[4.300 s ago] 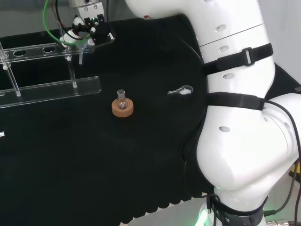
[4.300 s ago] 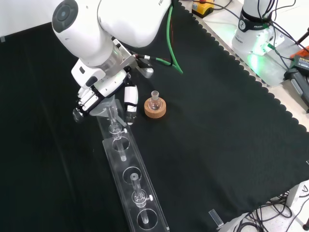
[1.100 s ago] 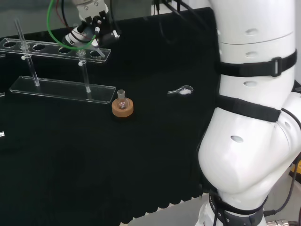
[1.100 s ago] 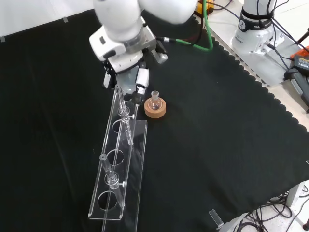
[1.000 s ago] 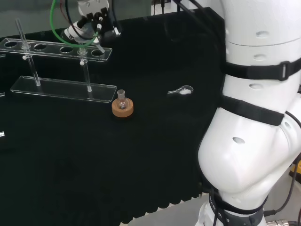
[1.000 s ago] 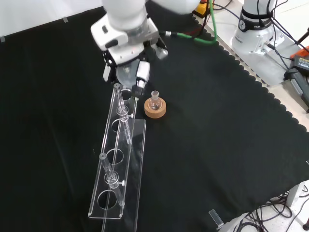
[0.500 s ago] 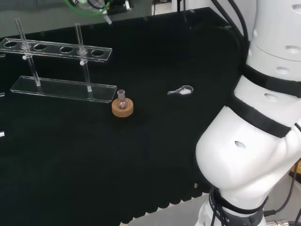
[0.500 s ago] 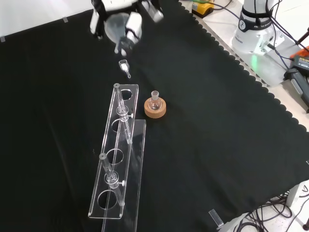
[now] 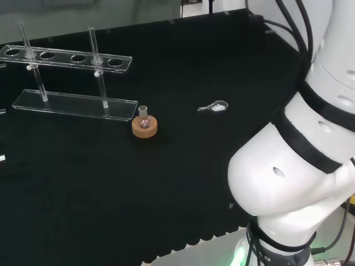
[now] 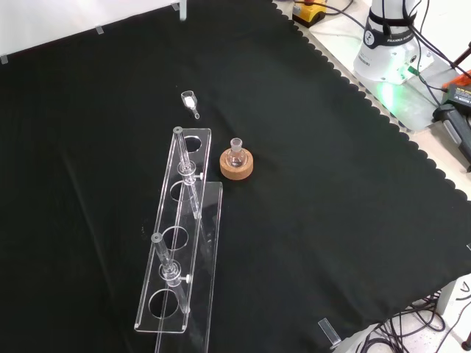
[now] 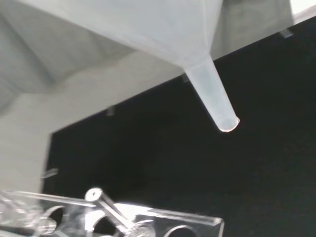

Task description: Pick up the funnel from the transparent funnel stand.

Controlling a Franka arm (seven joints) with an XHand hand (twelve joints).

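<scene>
- Close in, the wrist view has the funnel (image 11: 163,34) right up by the camera, its pale cone broad and its spout slanting down and away to an open tip that hangs in clear air above the black cloth (image 11: 197,173).
- So the relation that matters: the funnel sits hard against the wrist, long axis tilted along that spout, and the funnel stand (image 11: 148,224) lies well below it, apart from the tip.
- Whether the fingers are curled round the cone I cannot tell; none of them is clear to see.
- Judging by that gap, the lift looks essentially done.
- Further out, the front view gives what the wrist cannot: the whole stand (image 10: 180,257) lying lengthwise on the cloth, its holes bare of any funnel.
- Just beside its far end stands a small flask on a cork ring (image 10: 236,163), with a small clear piece (image 10: 190,101) beyond.
- Head view shows the stand (image 9: 69,80) side-on, rods upright.
</scene>
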